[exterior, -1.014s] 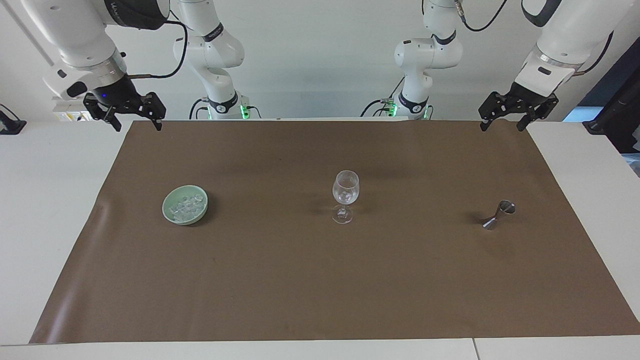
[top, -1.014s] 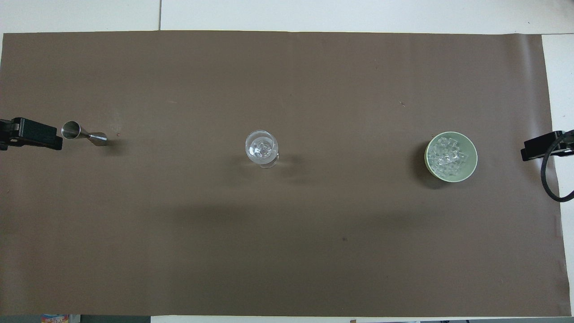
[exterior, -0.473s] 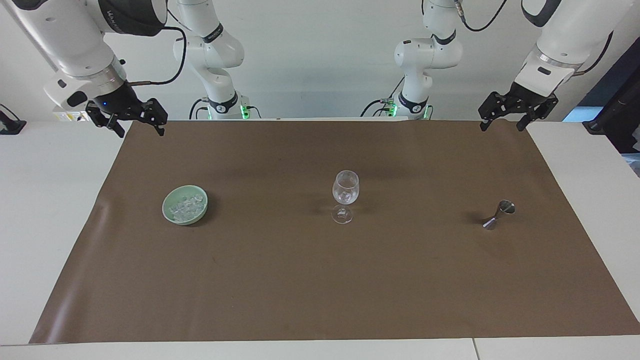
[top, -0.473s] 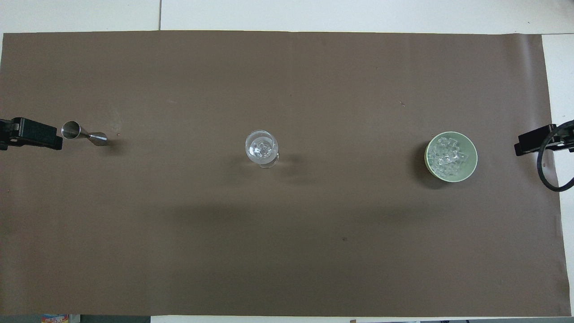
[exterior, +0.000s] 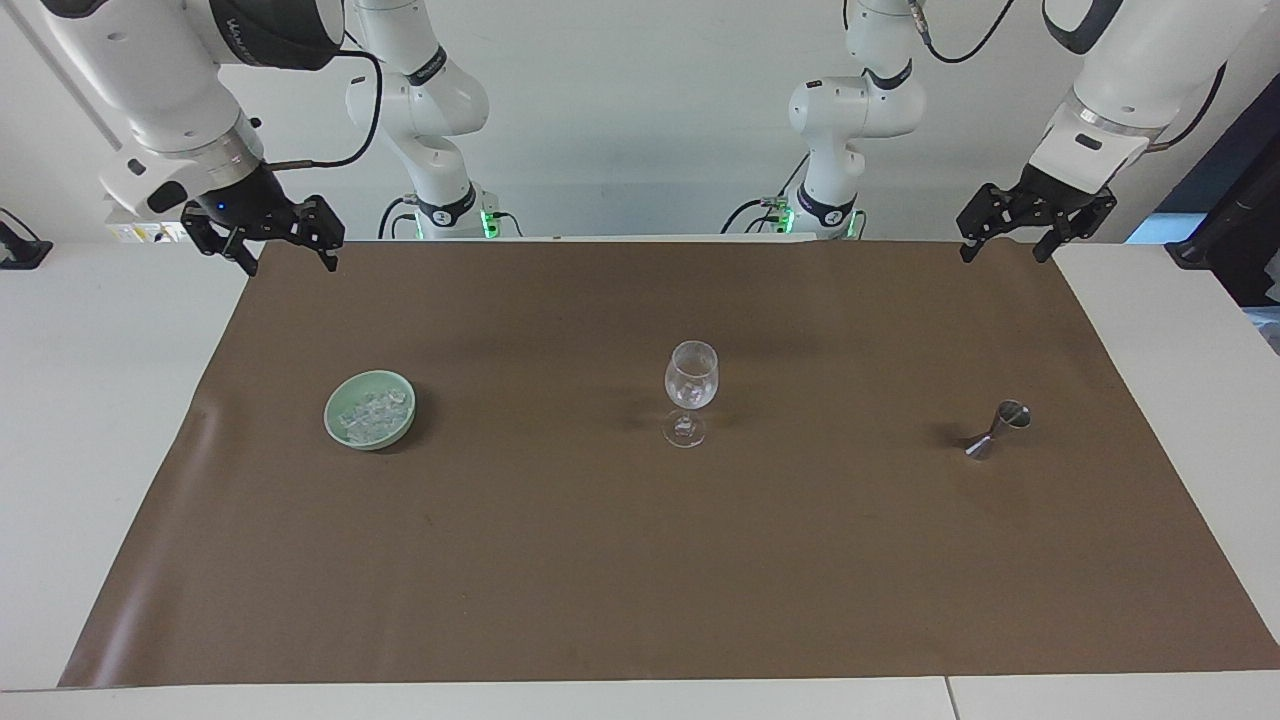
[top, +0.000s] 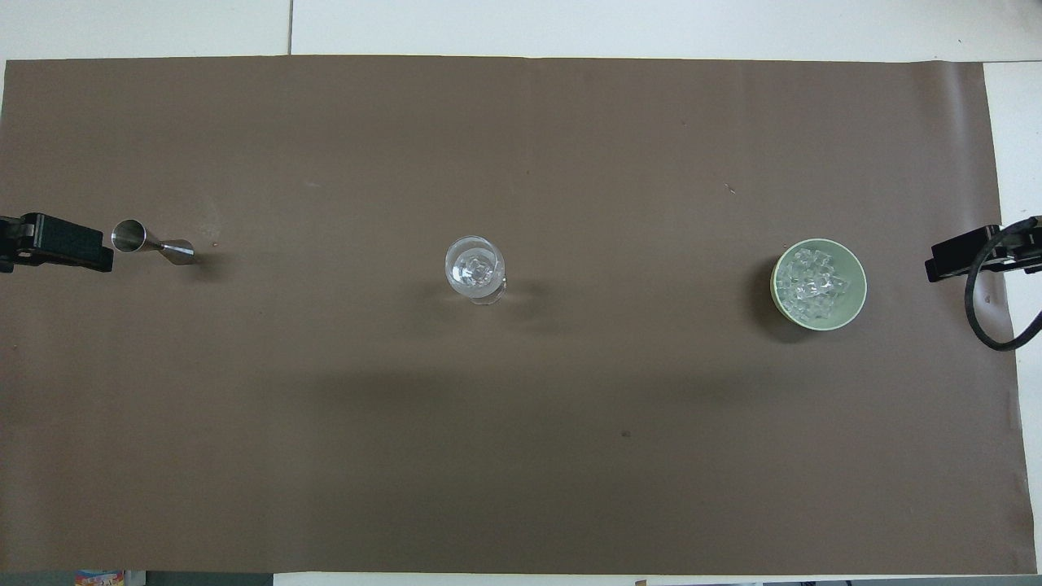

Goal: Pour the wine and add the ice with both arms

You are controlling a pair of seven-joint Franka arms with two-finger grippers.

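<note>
A clear wine glass [exterior: 690,385] stands upright mid-mat; it also shows in the overhead view [top: 475,267]. The ice [exterior: 372,412] lies as several small clear cubes in a pale green bowl [exterior: 370,443] toward the right arm's end, and both show in the overhead view, the ice [top: 814,281] in the bowl [top: 855,305]. A steel jigger [exterior: 1000,428] stands toward the left arm's end [top: 151,242]. My right gripper [exterior: 291,262] is open and empty, up over the mat's end [top: 956,260]. My left gripper [exterior: 1005,252] is open and empty, waiting over the mat's other end [top: 65,244].
A brown mat [exterior: 600,560] covers most of the white table [exterior: 90,420]. A black cable loop [top: 989,317] hangs from the right wrist over the mat's edge beside the bowl.
My right gripper has moved inward from the table's end toward the bowl and sunk a little. The left arm, glass, bowl and jigger have not moved.
</note>
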